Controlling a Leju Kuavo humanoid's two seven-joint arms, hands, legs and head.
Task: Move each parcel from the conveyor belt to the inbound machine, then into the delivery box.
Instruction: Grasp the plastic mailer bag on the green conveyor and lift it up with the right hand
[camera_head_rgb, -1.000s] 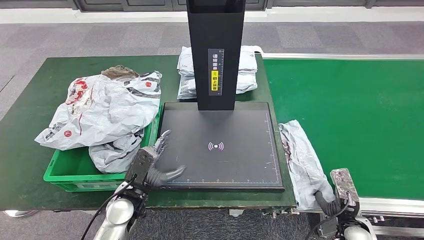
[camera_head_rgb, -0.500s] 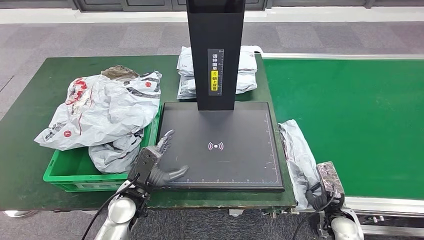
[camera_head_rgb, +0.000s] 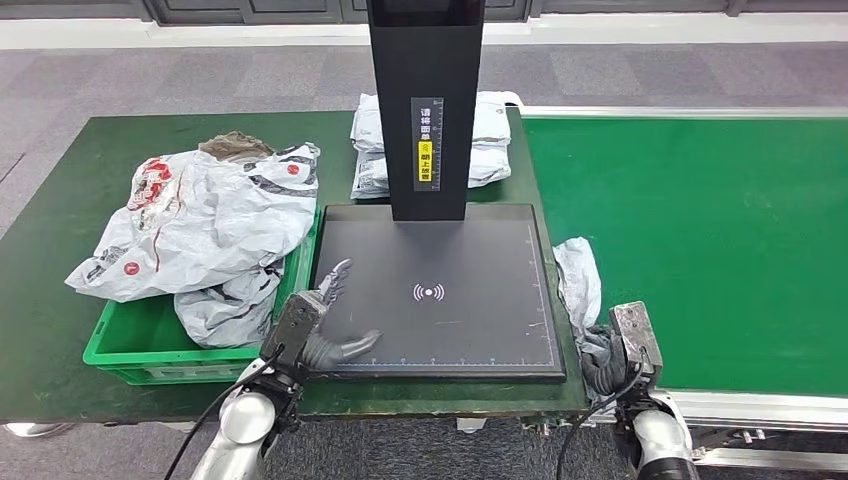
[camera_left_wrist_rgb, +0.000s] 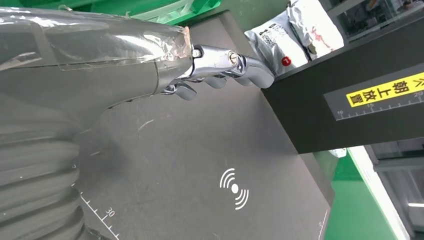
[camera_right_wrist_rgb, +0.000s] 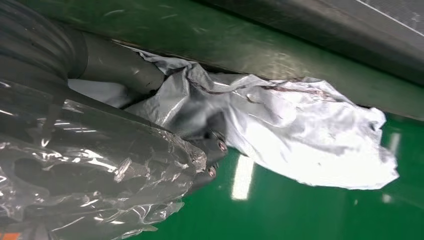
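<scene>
My right hand grips grey parcel, lower right | my left hand spread, empty, over scanner plate, lower left

We see a crinkled glossy grey plastic parcel, matt black scanner plate w/ smooth finish, green plastic crate.

Crumpled grey parcel at belt edge
</scene>
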